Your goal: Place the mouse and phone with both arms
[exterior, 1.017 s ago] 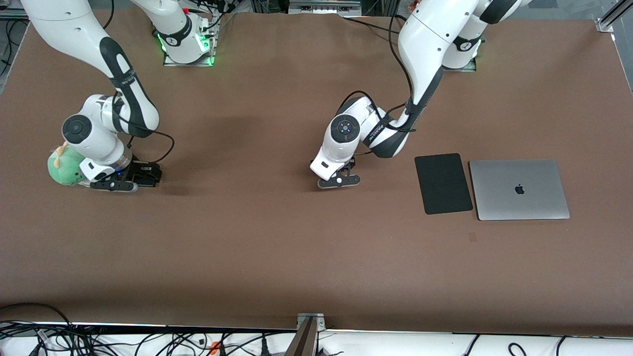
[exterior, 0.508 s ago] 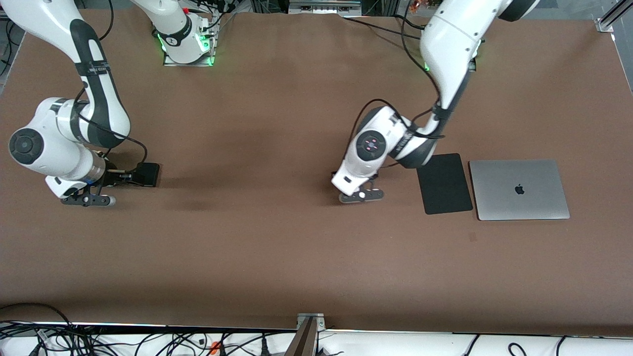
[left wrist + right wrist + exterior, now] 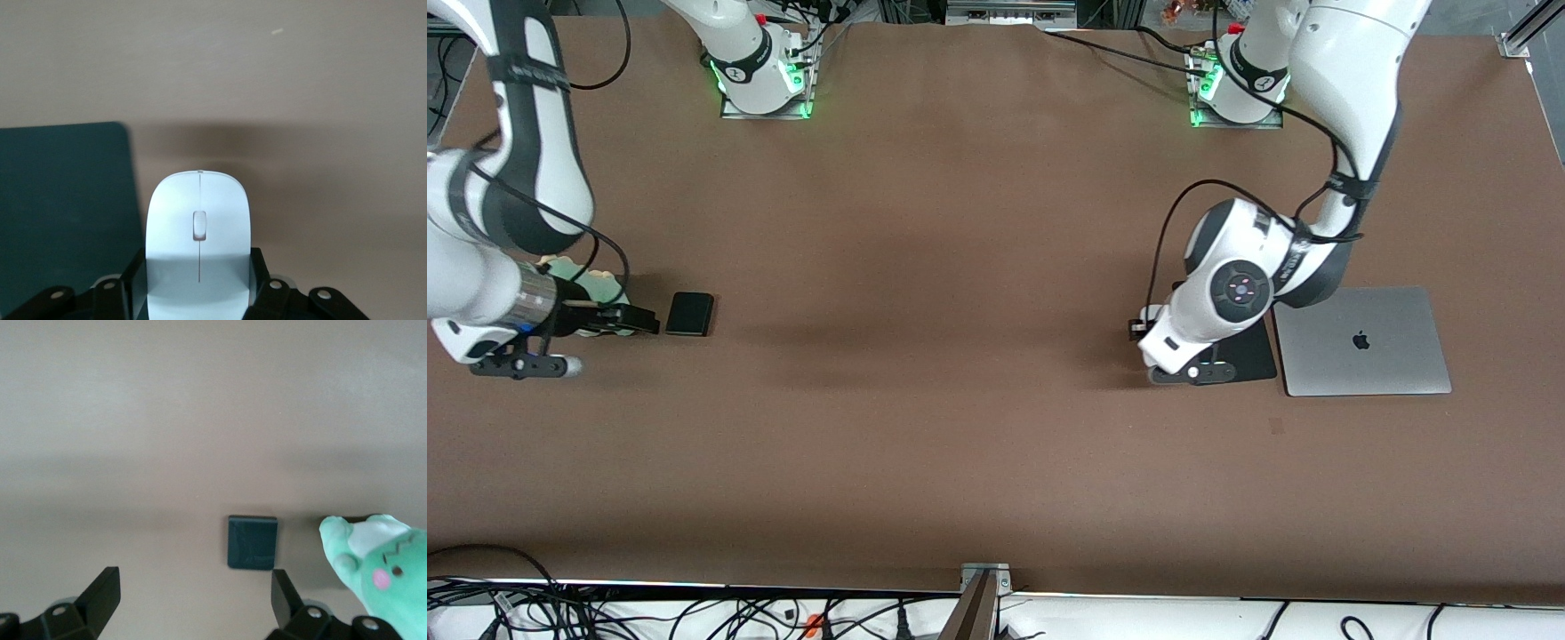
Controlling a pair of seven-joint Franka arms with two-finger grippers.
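The white mouse (image 3: 198, 233) is clamped between the fingers of my left gripper (image 3: 198, 287), up in the air by the edge of the black mouse pad (image 3: 63, 213). In the front view the left gripper (image 3: 1145, 327) is at the pad's edge toward the right arm's end, and the arm hides the mouse. The black phone (image 3: 690, 313) lies flat on the table near the right arm's end and also shows in the right wrist view (image 3: 252, 542). My right gripper (image 3: 618, 320) is open and empty, a short way from the phone, its fingers (image 3: 287, 593) spread wide.
A green plush toy (image 3: 587, 284) lies beside the right gripper and shows in the right wrist view (image 3: 373, 563). A closed grey laptop (image 3: 1360, 340) lies beside the mouse pad (image 3: 1249, 356) toward the left arm's end. Cables run along the table's near edge.
The right gripper has drawn back from the phone, which stays on the table, and the plush toy shows again. The left arm has carried the mouse across to the mouse pad's edge.
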